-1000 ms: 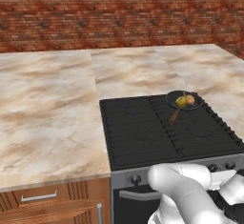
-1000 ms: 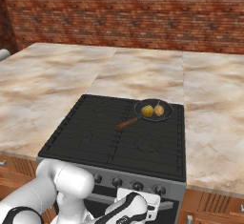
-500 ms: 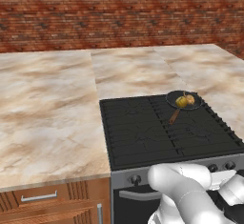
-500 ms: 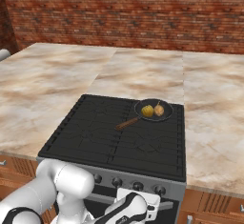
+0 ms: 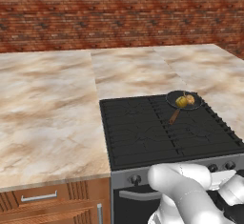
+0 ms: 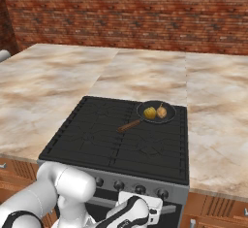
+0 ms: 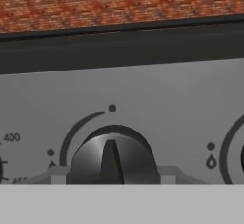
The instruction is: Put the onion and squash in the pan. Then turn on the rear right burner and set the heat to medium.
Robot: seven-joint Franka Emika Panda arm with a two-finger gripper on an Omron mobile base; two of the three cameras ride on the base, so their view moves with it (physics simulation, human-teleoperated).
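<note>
The gripper's fingertips are apart at the bottom of the hand view, so it is open. A dark knob [image 7: 113, 157] fills the lower centre there. Upper right on the stove [image 6: 97, 139], the pan [image 6: 156, 112] holds the onion [image 6: 162, 111] and squash [image 6: 150, 112]

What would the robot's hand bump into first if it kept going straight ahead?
Most likely the black stove knob. It sits dead ahead in the hand view, on the grey front panel, and looks very close, though the exact gap is hard to judge.
</note>
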